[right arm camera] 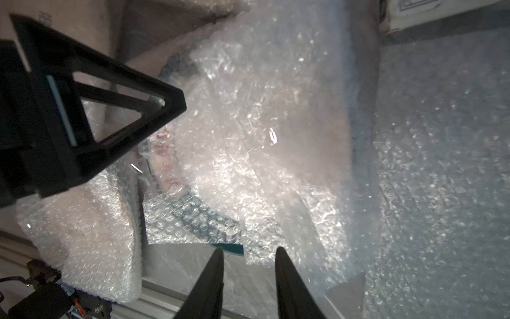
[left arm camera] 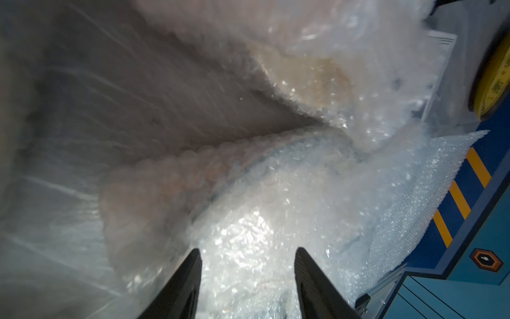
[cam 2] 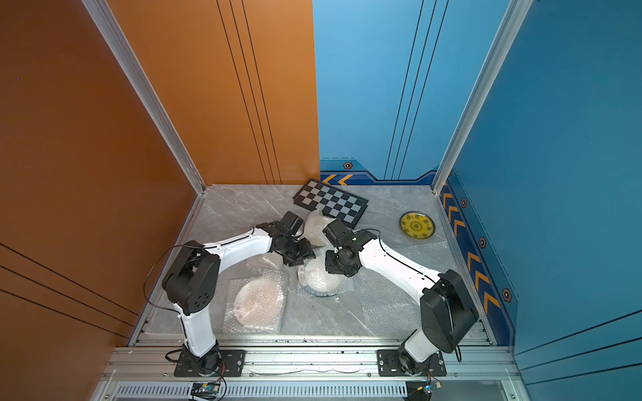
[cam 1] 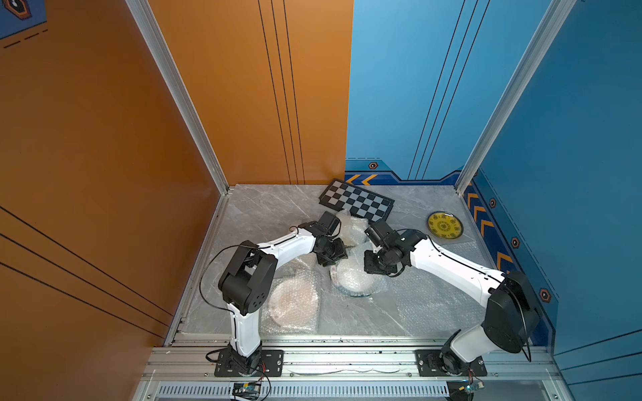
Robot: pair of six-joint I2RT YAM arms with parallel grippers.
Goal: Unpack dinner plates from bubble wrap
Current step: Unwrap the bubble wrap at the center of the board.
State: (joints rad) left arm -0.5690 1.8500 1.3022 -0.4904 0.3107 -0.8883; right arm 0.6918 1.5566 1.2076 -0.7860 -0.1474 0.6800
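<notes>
Left wrist view is showing the left gripper (left arm camera: 248, 254) hovering with its fingers apart and nothing between them, just above a crumpled bundle of bubble wrap (left arm camera: 276, 210). The right wrist view is showing the right gripper (right arm camera: 249, 250) with its fingers also standing apart and gripping nothing. Its tips are hanging over the edge of the same wrap, through which a teal plate rim (right arm camera: 193, 218) is showing. In both top views the two grippers are meeting over the middle of the table (cam 1: 271, 208), and this half-covered plate (cam 1: 351, 279) is lying just at 6 o'clock of them. A second wrapped plate (cam 1: 293, 302), pinkish through the plastic, is lying at 7 o'clock on the table. A third bundle (cam 1: 349, 222) is sitting at 12 o'clock of the grippers, just beside the checkerboard (cam 1: 357, 204) at the far edge. The yellow plate (cam 1: 445, 225) is lying bare at 2 o'clock, and a flat sheet (cam 1: 434, 302) of wrap is spreading out at 4 o'clock.
</notes>
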